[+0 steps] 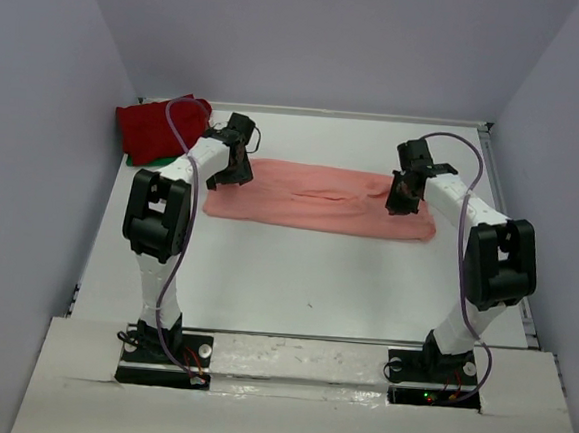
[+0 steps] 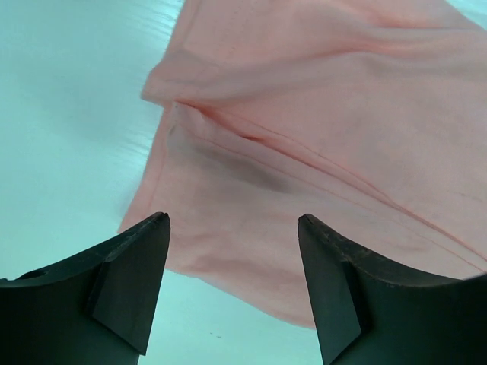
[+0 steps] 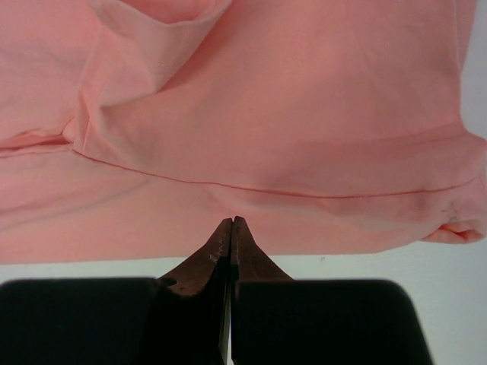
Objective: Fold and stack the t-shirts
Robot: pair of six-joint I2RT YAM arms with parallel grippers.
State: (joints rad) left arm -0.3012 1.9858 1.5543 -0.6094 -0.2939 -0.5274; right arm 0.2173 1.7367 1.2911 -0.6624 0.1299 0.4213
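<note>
Top view: the salmon-pink cloth t-shirt (image 1: 321, 201) lies flat as a long strip across the white desk (image 1: 305, 278). It sits nearer the far edge than the near one and runs left to right. The left pincer (image 1: 235, 164) is over the strip's left end and the right pincer (image 1: 402, 195) over its right end. The dark red cloth t-shirt (image 1: 161, 124) is bunched in the far left corner, just beside the left arm and apart from the pink strip. A sliver of the green cloth t-shirt (image 1: 144, 158) shows under its near edge.

Left wrist view: the left pincer is wide open, holding nothing. Its two dark fingers (image 2: 133, 281) stand well apart at the bottom of the frame. The pink shirt's end fills the space beyond and between them. One corner of the cloth is close to the left finger, with a creased fold running across the cloth. Bare desk shows to the left and below.

Right wrist view: the right pincer is fully closed, its fingertips (image 3: 230, 226) pressed together to a point. The tip sits over the pink shirt just inside its near edge, below a stitched hem line. No cloth is visibly pinched. Cannot tell whether the tips touch the fabric. The shirt's right corner is at the right of the frame, with white desk along the bottom.
</note>
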